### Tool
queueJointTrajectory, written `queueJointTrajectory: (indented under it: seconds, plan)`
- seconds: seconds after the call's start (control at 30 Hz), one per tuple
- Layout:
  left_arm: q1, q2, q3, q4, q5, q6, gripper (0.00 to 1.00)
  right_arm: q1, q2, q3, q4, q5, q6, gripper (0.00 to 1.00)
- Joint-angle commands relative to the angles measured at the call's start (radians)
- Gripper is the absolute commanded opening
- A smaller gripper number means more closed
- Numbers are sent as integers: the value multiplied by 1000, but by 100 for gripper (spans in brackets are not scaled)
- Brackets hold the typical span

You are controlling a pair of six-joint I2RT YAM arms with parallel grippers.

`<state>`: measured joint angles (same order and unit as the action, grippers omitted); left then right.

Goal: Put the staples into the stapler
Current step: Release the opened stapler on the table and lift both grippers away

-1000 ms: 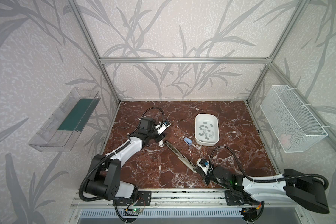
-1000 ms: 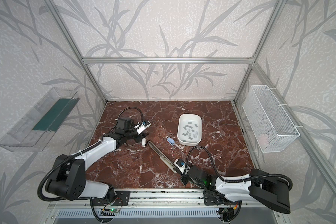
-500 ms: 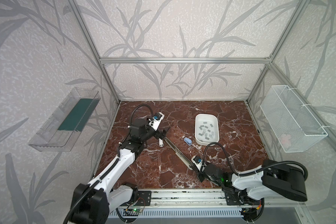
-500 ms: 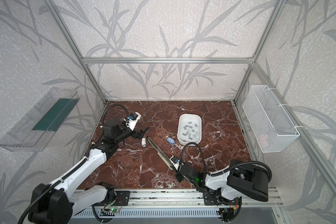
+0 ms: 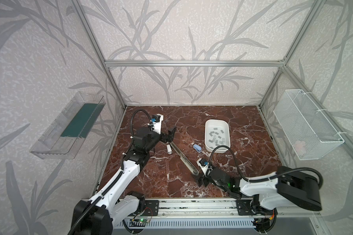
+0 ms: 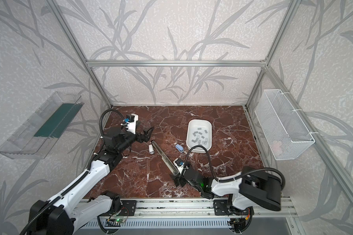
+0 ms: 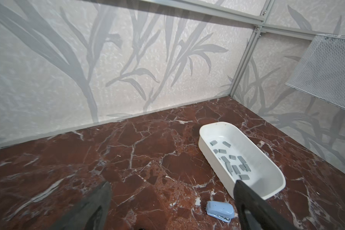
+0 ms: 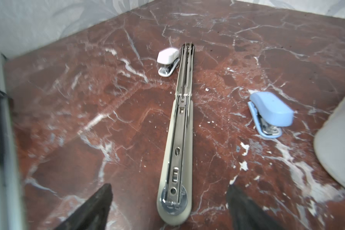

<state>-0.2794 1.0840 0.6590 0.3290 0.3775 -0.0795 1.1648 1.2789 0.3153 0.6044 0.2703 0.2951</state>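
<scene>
Stapler [image 8: 177,151], long, beige plastic with a steel channel, lies opened flat on the red marble desk [image 5: 151,179], pointing to 11 o'clock. Right jaws stand wide and empty, flanking its near end. Left jaws gape empty near its far end. Grey metal staples [image 5: 216,136] lie in the white plastic tray [image 5: 216,123] at 2 o'clock.

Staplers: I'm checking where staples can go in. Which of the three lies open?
The long grey stapler, unfolded flat with its metal channel up; the small white stapler and blue stapler are shut.
</scene>
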Motion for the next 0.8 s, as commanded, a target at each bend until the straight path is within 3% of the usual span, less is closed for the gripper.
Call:
queueJointTrajectory:
  seconds: [0.0, 0.07, 0.17, 0.3, 0.43, 0.57, 0.67, 0.77]
  plan:
    - [-1, 81, -57, 195, 260, 192, 78, 3, -217, 86, -348, 24, 118, 98]
    - [-5, 134, -91, 292, 339, 300, 73, 3, -320, 118, -482, 58, 223, 100]
    - [-4, 226, -108, 407, 331, 354, 72, -27, -444, 209, -682, 49, 409, 99]
    - [-4, 343, 21, 235, 426, 446, 65, -40, -515, 406, -964, 19, 578, 99]
    - [-5, 448, 71, 287, 573, 444, 64, -69, -511, 456, -893, -109, 593, 99]
    - [-6, 541, 123, 273, 655, 420, 65, -186, -485, 454, -872, -204, 641, 99]
    - [-15, 570, 177, 74, 671, 556, 63, -246, -484, 423, -828, -284, 628, 99]
    - [-55, 578, 220, -140, 589, 755, 63, -245, -506, 415, -884, -238, 578, 99]
